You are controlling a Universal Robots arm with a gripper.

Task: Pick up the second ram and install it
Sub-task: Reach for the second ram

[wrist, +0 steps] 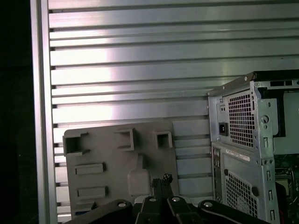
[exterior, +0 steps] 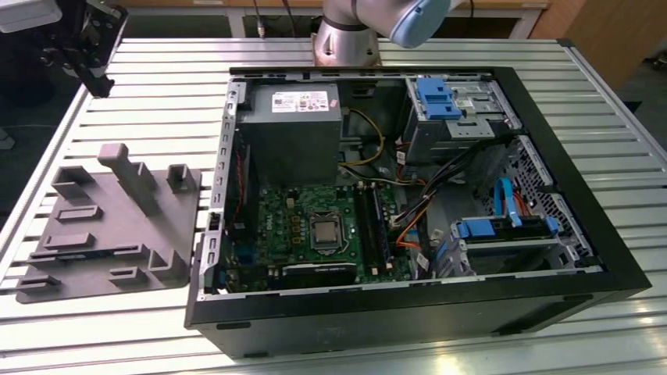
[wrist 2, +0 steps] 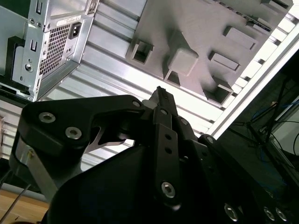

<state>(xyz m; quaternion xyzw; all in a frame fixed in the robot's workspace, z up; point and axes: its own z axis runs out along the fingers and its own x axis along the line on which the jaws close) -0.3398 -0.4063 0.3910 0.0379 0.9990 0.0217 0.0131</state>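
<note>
1. black gripper [wrist 2: 160, 93] in both wrist views: fingers pressed together, nothing between them.
2. gripper hangs over the grey tray [wrist: 117, 158], well apart from it.
3. second ram [exterior: 90, 251]: dark slim strip lying in a tray groove.
4. open computer case [exterior: 583, 258] stands just beside the tray on the slatted table [exterior: 156, 101].

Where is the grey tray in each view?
Exterior view: grey tray on the table at the exterior view's left, beside the computer case.
Second wrist view: tray beyond the gripper, near the case's rear.
First wrist view: tray beyond the gripper, beside the case's rear.
Shared landmark: the computer case.
</note>
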